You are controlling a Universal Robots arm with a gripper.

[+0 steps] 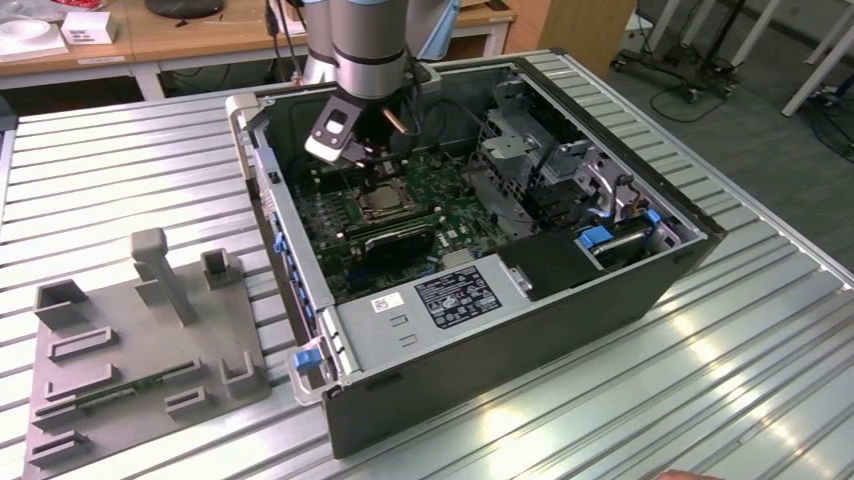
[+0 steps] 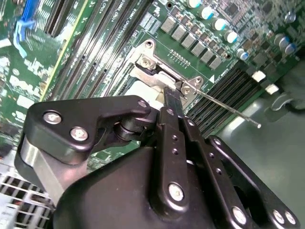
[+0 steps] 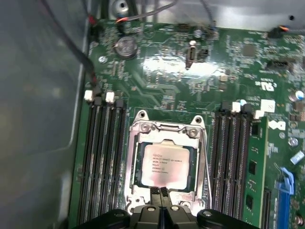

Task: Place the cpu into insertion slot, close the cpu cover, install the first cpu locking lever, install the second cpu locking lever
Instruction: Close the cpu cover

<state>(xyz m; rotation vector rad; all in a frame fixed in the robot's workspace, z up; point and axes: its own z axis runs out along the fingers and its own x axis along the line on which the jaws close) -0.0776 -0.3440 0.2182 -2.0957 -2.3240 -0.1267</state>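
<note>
Exterior view, from its left to its right: a ribbed metal table [image 1: 747, 330] bears a grey fixture plate [image 1: 134, 340] with upright blocks, then an open computer case [image 1: 534, 330] lying on its side; wooden desks [image 1: 200, 40] stand behind and bare floor [image 1: 747, 110] lies to the right. The arm [image 1: 367, 40] descends into the case, its gripper [image 1: 372, 175] over the socket on the motherboard [image 3: 162, 76]. First wrist view: memory slots [image 3: 102, 157] flank the socket; the cpu [image 3: 164, 164] sits in the socket, framed by the cpu cover [image 3: 164, 130], which lies flat around it. The gripper's fingers are pressed together, with nothing visible between them, at the cover's near edge. Second wrist view: a thin lever rod [image 2: 228, 109] extends from the socket corner beside the fingertips [image 2: 172, 98].
</note>
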